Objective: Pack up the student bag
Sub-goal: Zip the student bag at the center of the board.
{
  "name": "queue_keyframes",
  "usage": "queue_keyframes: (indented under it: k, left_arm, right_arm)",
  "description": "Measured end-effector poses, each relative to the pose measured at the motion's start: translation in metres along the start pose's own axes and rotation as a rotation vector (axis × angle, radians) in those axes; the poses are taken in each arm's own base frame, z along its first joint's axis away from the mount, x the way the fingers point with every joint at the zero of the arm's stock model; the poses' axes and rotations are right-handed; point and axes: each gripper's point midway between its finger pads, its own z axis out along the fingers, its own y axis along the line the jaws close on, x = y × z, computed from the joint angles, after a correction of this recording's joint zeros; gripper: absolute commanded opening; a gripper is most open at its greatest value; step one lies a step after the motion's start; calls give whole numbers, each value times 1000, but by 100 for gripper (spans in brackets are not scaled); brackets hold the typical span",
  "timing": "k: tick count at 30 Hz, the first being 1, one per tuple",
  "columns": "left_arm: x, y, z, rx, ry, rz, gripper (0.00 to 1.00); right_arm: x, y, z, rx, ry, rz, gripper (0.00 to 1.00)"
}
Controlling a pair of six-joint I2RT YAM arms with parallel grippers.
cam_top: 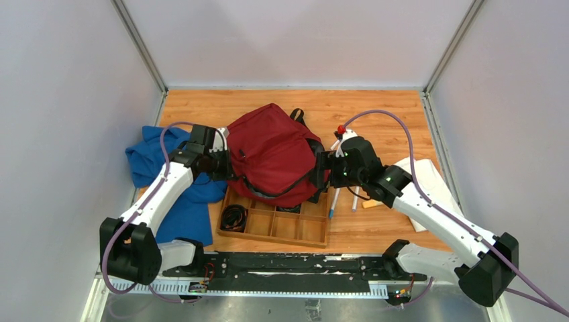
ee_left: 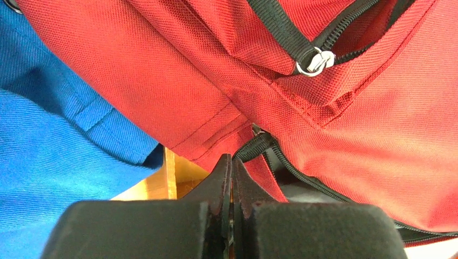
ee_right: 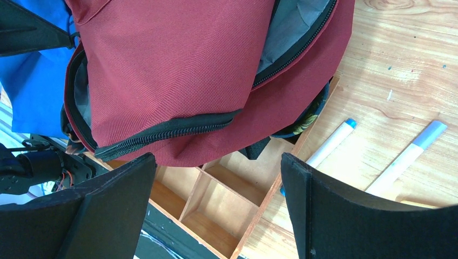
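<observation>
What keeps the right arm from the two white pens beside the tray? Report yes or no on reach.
Probably yes. The right gripper is open, holding nothing, and both pens lie uncovered on the table beside the wooden tray; the student bag stops short of them.

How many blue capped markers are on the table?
2: one marker lies beside the wooden tray's edge, the other marker farther out on the table. Others may hide under the student bag.
</observation>
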Motion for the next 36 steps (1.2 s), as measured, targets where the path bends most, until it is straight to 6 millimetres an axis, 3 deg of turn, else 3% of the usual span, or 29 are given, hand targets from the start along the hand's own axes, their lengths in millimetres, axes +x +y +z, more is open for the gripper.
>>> queue_keyframes:
  k: [11,20,24,28,30,34,36]
  left_arm:
    - [-4,-11,-15,31,-47,-61,0]
    - [16,-32,-39,159,-84,-112,0]
    - [25,-39,-46,208,-97,-134,0]
    - [37,-39,-46,226,-91,-170,0]
    - [42,-39,-47,232,-94,-188,0]
    - [49,-41,-51,252,-110,-217,0]
    - [53,-41,-52,264,-120,-230,0]
  right_arm:
    - [-2,1,-3,-6,-10,4,87]
    - [-30,20,-31,-84,-120,4,87]
    - [-35,39,-28,-152,-122,1,87]
    - [-24,74,-14,-240,-59,-25,87]
    - [-14,101,-5,-298,-10,-56,84]
    - [0,148,11,-400,71,-80,60]
    - [7,163,21,-436,109,-64,51]
